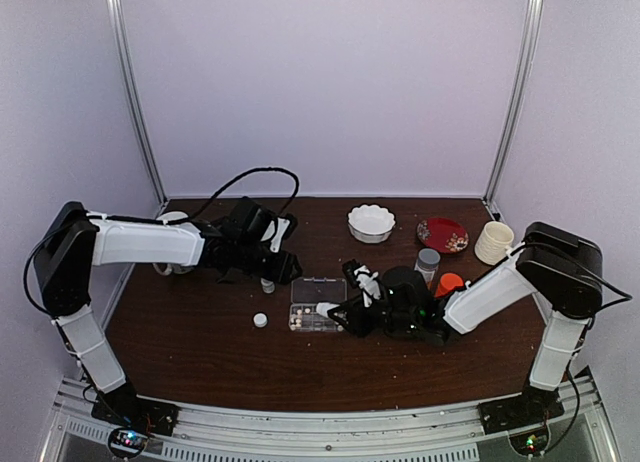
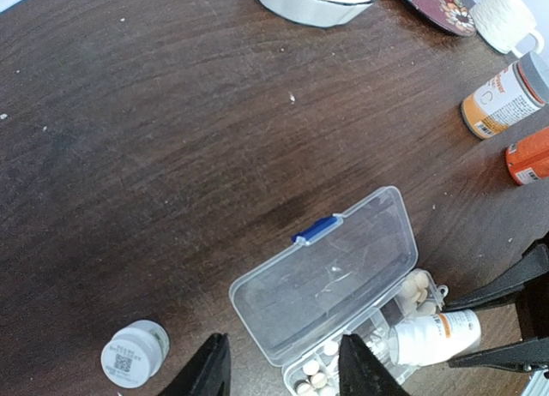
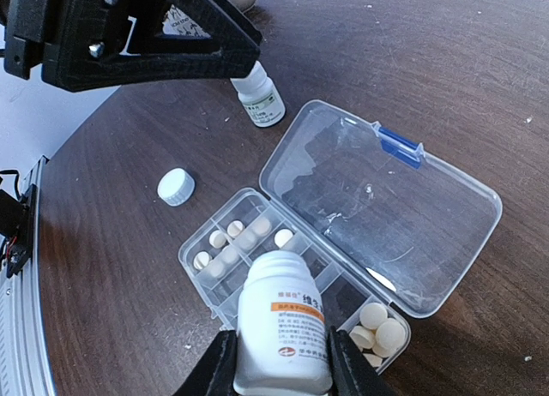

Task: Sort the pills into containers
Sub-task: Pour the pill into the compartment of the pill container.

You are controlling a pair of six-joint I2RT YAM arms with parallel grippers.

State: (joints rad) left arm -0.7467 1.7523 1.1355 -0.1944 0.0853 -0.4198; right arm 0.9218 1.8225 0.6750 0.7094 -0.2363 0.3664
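The bench [image 1: 200, 352] is a dark brown slab with strong wood grain running across it, its surface matte and a little worn. Seen close, the wood carries a few tiny pale specks [image 2: 292, 96] and a dull sheen where the light falls on it. A ribbed aluminium rail [image 1: 330, 437] runs along the near edge. Behind the bench stands a plain back wall [image 1: 330, 82], whitish with a faint lilac cast, and matching panels close in the left side [image 1: 50, 102] and the right side [image 1: 590, 102]. Two slim metal poles, left [image 1: 135, 92] and right [image 1: 515, 92], rise from beside the far corners. The light is soft and even, with only faint shadows.
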